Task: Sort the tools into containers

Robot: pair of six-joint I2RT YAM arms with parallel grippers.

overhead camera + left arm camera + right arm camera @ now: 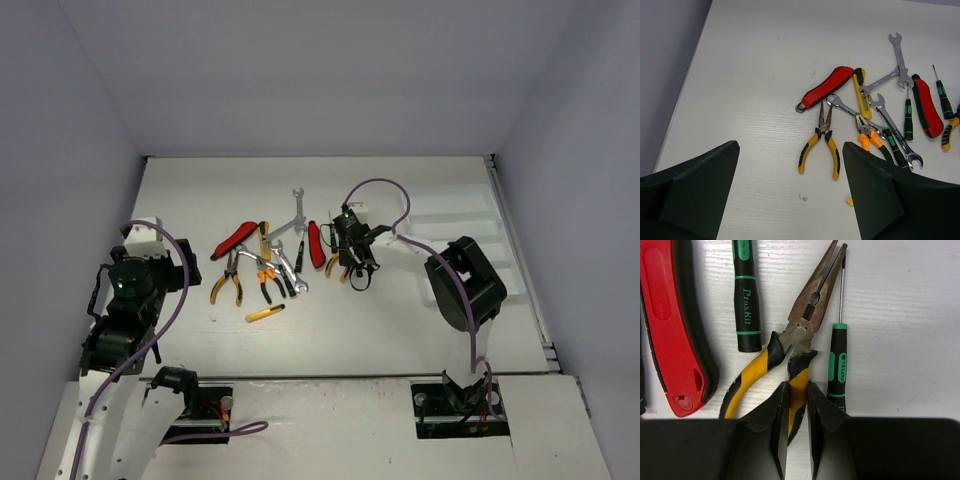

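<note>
Presently: pliers handle clamped by right gripper, left gripper wide open

The right gripper (798, 395) is seen down at the right end of the tool pile. Its two fingers are closed on one yellow handle of the needle-nose pliers (807, 315). The pliers lie flat on the tabletop (400, 320), with the other handle splayed out to the side. A thin black-and-green screwdriver (837, 362) is found just beside the clamped handle, its shaft running alongside the pliers' nose. A second screwdriver (747, 305) and a red-handled cutter (670, 325) are seen on the other side of the pliers.

The left gripper (790, 150) is seen wide open over bare tabletop, with nothing between its fingers, well to the left of the pile. Spread ahead of it are another red cutter (827, 87), a yellow utility knife (862, 92), yellow-handled pliers (820, 145), orange-handled pliers (865, 139) and crossed silver wrenches (900, 57). One small yellow cutter (265, 313) is set apart, nearer the arms.

The white tray (470, 222) is placed along the tabletop's right edge, partly hidden by the right arm (465, 285). Every tool that can be made out lies on the tabletop, outside the tray.
</note>
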